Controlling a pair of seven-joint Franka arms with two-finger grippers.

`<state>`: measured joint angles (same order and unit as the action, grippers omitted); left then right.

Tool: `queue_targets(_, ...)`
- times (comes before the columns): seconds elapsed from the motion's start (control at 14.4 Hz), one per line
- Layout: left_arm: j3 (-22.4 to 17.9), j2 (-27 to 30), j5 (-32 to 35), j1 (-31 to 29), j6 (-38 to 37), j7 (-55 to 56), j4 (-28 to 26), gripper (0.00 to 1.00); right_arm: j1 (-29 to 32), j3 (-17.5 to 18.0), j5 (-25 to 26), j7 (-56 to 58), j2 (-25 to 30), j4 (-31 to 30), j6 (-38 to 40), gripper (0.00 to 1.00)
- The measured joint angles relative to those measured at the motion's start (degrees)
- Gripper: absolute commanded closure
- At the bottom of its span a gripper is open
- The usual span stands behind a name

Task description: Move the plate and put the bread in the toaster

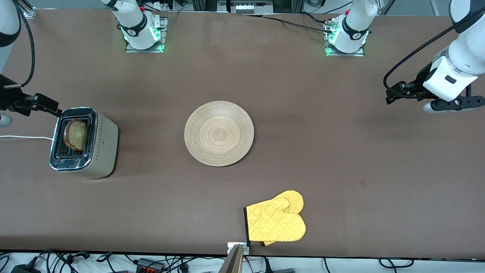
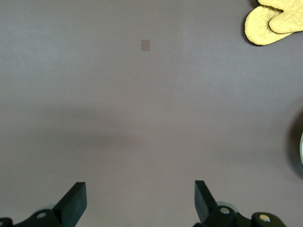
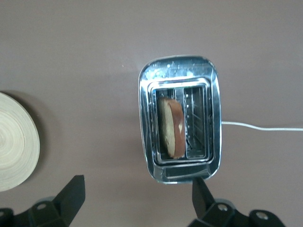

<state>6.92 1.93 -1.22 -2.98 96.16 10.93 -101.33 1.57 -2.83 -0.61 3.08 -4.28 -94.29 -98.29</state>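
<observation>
The toaster (image 1: 104, 144) stands at the right arm's end of the table. The bread (image 1: 77, 134) stands upright in one of its two slots, the other slot empty. The right wrist view shows the toaster's chrome top (image 3: 180, 71) and the bread (image 3: 173, 127) from above. The plate (image 1: 219, 133) lies empty at the table's middle, and its edge shows in the right wrist view (image 3: 14, 142). My right gripper (image 1: 45, 104) (image 3: 137, 194) is open and empty, over the table beside the toaster. My left gripper (image 1: 394, 93) (image 2: 139, 194) is open and empty over bare table at the left arm's end.
A pair of yellow oven mitts (image 1: 276, 222) lies near the table's front edge, nearer to the front camera than the plate; they also show in the left wrist view (image 2: 274, 21). The toaster's white cord (image 1: 22, 137) runs off the table's end.
</observation>
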Motion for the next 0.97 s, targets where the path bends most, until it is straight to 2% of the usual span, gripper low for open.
queue_targets(0.35, 0.0, -0.1, 0.0, 0.0, 0.0, 0.0, 0.0, 0.0, 0.0, 0.0, 0.1, 0.0, 2.4, -1.6, 0.0, 0.0)
queue_targets(0.97, -0.1, -0.1, 0.0, 0.0, 0.0, 0.0, 0.0, 0.0, 0.0, 0.0, 0.1, 0.0, 2.9, -1.8, 1.3, 0.0)
